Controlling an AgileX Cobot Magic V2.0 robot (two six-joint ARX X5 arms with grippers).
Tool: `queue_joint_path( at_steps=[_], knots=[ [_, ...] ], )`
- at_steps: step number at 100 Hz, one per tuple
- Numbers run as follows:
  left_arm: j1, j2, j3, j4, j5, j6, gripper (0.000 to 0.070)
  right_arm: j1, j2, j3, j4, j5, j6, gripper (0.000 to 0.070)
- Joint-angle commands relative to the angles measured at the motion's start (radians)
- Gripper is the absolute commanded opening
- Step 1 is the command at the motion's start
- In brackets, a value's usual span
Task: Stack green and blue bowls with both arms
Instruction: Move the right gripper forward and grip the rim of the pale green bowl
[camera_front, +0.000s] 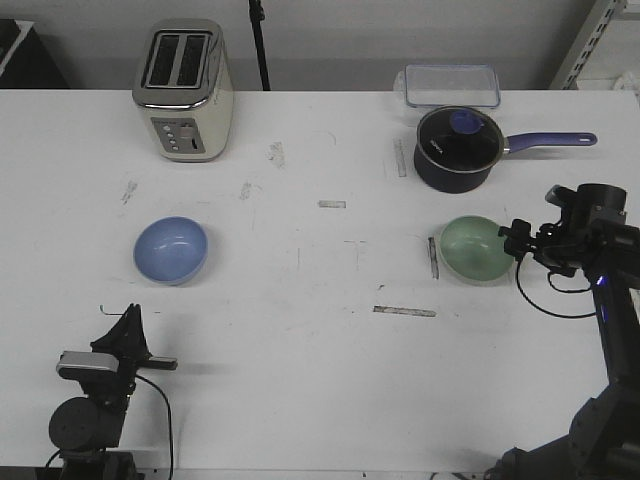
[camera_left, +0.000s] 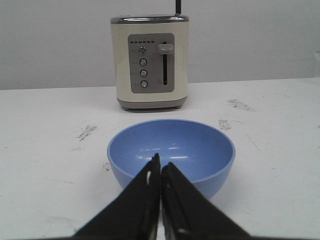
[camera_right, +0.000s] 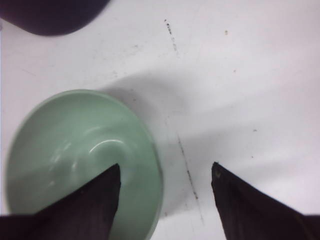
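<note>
right claw (camera_right: 165, 172) open above green bowl (camera_front: 474, 249) rim, no finger inside yet | left claw (camera_left: 160, 167) closed, short of blue bowl (camera_front: 171, 249) on worktop (camera_front: 320, 380) | risk: glossy rim slips, bowl tips toward saucepan (camera_front: 460, 148)

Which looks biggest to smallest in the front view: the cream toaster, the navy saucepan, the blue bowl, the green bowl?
1. Cream toaster
2. Navy saucepan, counting its long handle
3. Blue bowl and green bowl: they look alike in size, so no ranking between them.
</note>
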Motion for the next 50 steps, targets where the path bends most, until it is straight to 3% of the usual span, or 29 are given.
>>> queue_joint_path(
  at_steps=[1,16,32,50],
  knots=[
    [0.000,-0.002,-0.021,0.013,0.000,0.006,0.0002,0.012,0.044,0.020,0.008,-0.003,-0.010,0.0394],
    [0.000,-0.002,-0.021,0.012,0.000,0.005,0.0002,0.039,0.097,0.019,0.024,0.000,-0.012,0.0362],
    [0.000,-0.002,-0.021,0.012,0.000,0.005,0.0002,0.050,0.116,0.019,0.034,0.000,-0.009,0.0008],
    [0.000,-0.002,-0.021,0.013,0.000,0.005,0.0002,0.050,0.107,0.019,0.035,0.000,-0.003,0.0000]
  ],
)
